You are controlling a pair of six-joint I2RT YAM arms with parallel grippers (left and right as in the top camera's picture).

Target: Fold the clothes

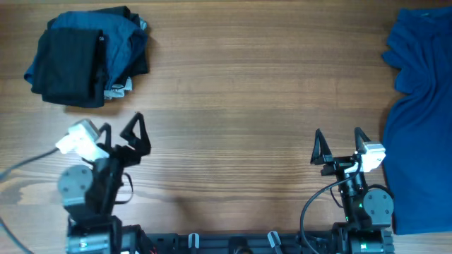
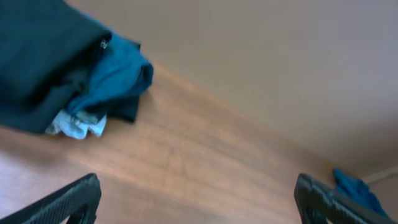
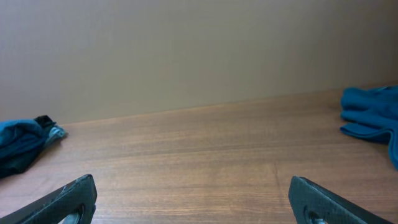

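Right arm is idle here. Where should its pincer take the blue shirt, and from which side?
Probably the left edge of the blue shirt, the side facing the open right pincer, approached low from the left. The cloth lies spread flat and runs out of frame on the right, so that edge is the reachable border.

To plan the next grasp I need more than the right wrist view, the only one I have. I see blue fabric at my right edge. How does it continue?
Observer: From overhead, the blue garment is large and unfolded. It lies rumpled along the right side of the table and runs out of the picture.
Operator: Thank you. And the dark heap at my left, does the left arm hold it?
Observer: No. The left fingers are open and empty, on the near side of the pile of clothes and apart from it.
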